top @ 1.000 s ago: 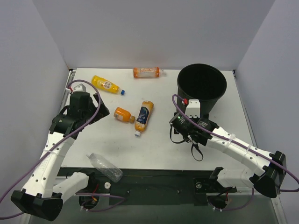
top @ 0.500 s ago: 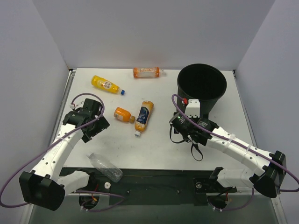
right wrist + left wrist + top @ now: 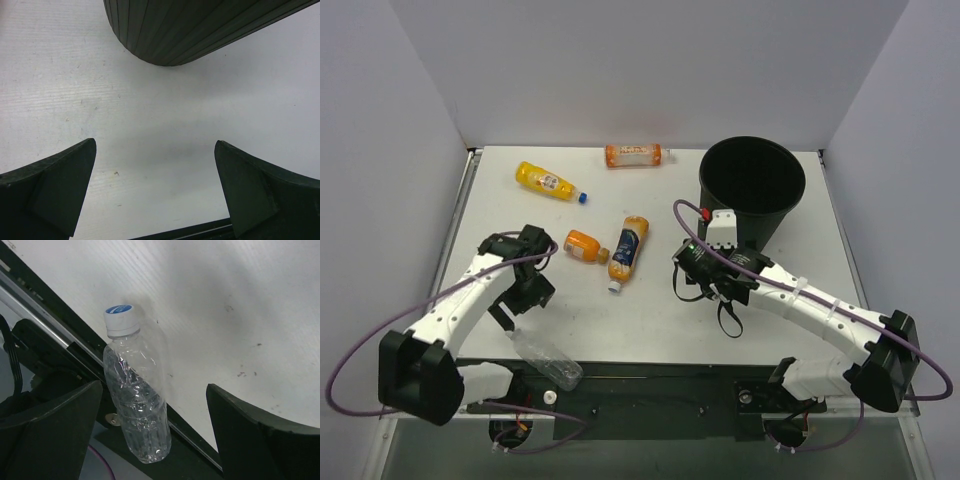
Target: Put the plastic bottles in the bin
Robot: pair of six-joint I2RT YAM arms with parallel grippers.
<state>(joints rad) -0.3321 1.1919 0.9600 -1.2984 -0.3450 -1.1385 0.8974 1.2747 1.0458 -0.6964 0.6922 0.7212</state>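
The clear colourless bottle [image 3: 545, 358] lies over the table's near edge; in the left wrist view the bottle [image 3: 136, 400] has its white-and-blue cap pointing away. My left gripper [image 3: 517, 298] [image 3: 156, 390] hovers open above it, jaws either side and apart from it. The dark-blue-labelled bottle [image 3: 628, 250] and a small orange bottle [image 3: 584, 245] lie mid-table. A yellow bottle [image 3: 544, 181] and an orange bottle [image 3: 634, 155] lie at the back. The black bin [image 3: 752, 185] [image 3: 200, 25] stands back right. My right gripper [image 3: 700, 280] [image 3: 155, 145] is open and empty over bare table before the bin.
White walls close in the table on the left, back and right. A black rail [image 3: 45, 325] runs along the near edge under the clear bottle. Cables loop from both arms.
My left arm has swung from beside the yellow bottle toward the near edge and now sits over the clear bottle. My right gripper has shifted slightly left.
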